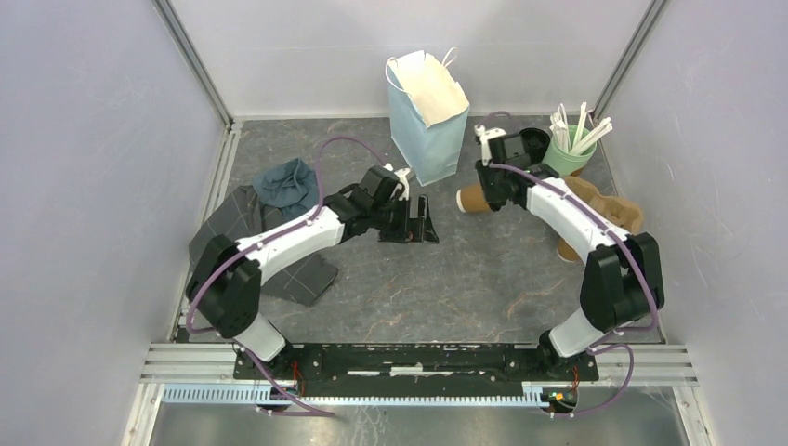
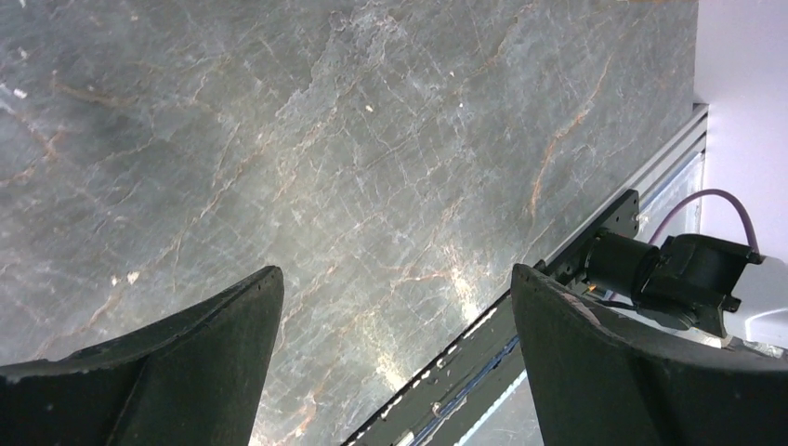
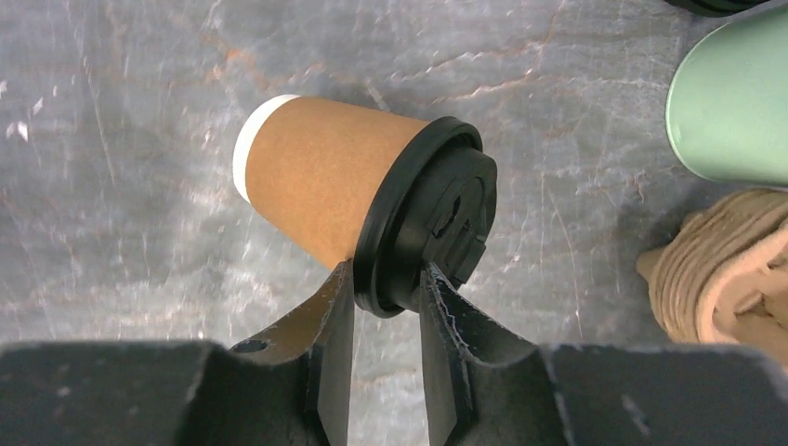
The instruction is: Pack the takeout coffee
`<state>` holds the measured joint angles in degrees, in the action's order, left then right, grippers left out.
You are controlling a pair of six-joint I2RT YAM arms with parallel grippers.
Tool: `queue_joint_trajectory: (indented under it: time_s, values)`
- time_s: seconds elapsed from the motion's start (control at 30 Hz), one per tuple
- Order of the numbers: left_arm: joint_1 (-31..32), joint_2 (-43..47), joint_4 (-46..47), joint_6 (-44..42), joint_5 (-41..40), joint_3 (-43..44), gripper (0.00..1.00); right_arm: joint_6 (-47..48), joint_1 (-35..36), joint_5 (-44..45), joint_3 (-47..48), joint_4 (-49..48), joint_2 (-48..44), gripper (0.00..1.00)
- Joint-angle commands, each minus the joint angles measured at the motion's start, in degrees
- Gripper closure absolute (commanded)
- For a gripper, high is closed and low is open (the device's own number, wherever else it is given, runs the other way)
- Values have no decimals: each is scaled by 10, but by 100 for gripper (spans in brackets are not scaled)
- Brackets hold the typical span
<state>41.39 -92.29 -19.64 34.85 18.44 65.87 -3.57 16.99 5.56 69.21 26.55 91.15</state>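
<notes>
Coffee [image 3: 325, 190] sideways, lid rim [image 3: 395, 200] pinched in right gripper [image 3: 386, 288]; left gripper [image 2: 395, 279] gapes empty over table [image 2: 279, 139].

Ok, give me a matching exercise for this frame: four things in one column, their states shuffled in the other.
Things:
1. coffee cup
2. bag
3. left tool
4. green cup

States:
A. open, over bare tabletop
B. holds white sticks
C. on its side, lid pinched by the right tool
D. standing upright at the back

Pairs: 1-C; 2-D; 3-A; 4-B
</notes>
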Motion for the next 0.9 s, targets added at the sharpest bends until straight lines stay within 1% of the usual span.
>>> queue_joint_trajectory:
  time_s: [0.0,0.13,0.27,0.33,0.43,0.63,0.73,0.77,0.87]
  values:
    - [1,75,10,19,-37,-37,3,46,82,152,26,110,-37,69]
    - [1,145,7,40,-69,-90,3,56,175,252,19,171,-51,69]
    - [1,221,-4,62,-103,-137,3,49,267,344,23,243,-35,69]
    - [1,256,-13,74,-122,-159,3,37,308,384,20,276,-22,69]
    - [1,305,-28,85,-146,-178,3,5,353,418,8,308,-4,68]
    - [1,377,-56,98,-182,-197,3,-28,409,451,-16,314,22,68]
    - [1,396,-67,102,-183,-201,3,-49,428,472,-29,319,44,68]
    - [1,402,-71,102,-196,-201,3,-53,433,475,-36,317,49,68]
    - [1,414,-81,102,-201,-201,3,-56,444,475,-53,306,54,68]
